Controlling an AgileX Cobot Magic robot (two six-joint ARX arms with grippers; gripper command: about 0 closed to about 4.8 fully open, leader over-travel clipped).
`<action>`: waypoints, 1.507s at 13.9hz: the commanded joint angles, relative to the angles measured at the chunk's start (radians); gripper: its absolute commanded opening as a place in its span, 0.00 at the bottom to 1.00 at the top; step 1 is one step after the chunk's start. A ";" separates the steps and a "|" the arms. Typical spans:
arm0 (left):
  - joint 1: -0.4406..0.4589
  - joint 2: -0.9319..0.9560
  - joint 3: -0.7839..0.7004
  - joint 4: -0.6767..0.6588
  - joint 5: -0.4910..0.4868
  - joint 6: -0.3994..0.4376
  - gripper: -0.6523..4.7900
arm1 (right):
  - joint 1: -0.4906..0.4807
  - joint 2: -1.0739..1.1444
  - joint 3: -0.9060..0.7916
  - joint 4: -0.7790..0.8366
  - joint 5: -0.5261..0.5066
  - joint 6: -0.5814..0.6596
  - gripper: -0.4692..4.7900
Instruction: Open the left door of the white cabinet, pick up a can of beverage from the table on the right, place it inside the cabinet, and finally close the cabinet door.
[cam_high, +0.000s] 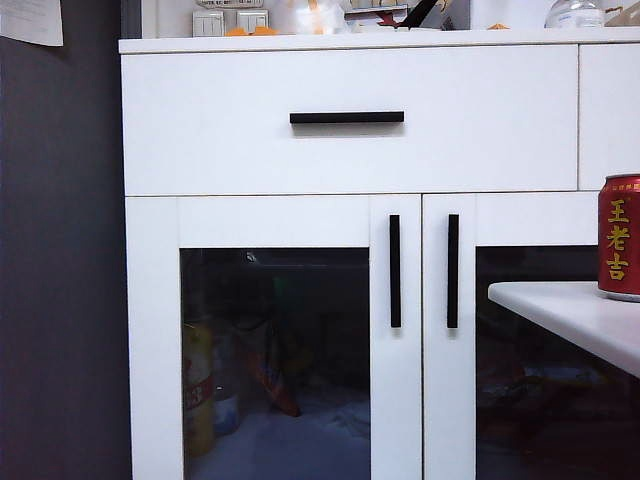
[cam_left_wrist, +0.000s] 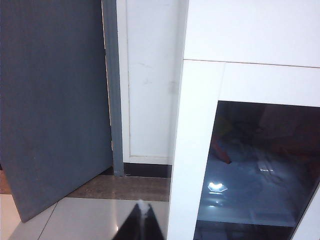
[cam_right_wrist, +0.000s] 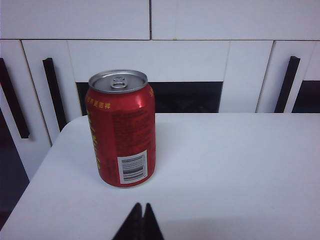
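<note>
At the far left of the exterior view stands a dark grey wall, and beside it the white cabinet (cam_high: 150, 130), a drawer above two dark-glass doors. The left door (cam_high: 275, 330) is shut, its vertical black handle (cam_high: 395, 271) on its right edge, just beside the matching handle of the right door (cam_high: 453, 271). Further right, a corner of the table (cam_high: 580, 320) juts in, and the red can (cam_high: 620, 238) stands upright on it, near that corner. Neither arm shows in this view. The left gripper (cam_left_wrist: 141, 222), jaws pressed together, hangs low and back from the cabinet's left side, above tiled floor. The right gripper (cam_right_wrist: 141, 222), also pressed shut, sits short of the can (cam_right_wrist: 121, 129), over the tabletop. Opening the door seems the first step: the left jaws likely must spread, close around the left handle alone, then pull along the door's swing.
</note>
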 joint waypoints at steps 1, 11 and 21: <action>0.000 0.000 0.002 0.013 0.003 0.000 0.11 | 0.000 -0.001 -0.004 0.018 0.005 0.000 0.08; -0.003 0.000 0.153 0.098 0.126 -0.184 1.00 | 0.006 -0.001 0.324 -0.140 -0.119 0.024 0.96; -0.237 0.706 0.652 0.336 0.294 -0.296 1.00 | 0.005 0.435 0.868 -0.227 -0.410 0.000 0.93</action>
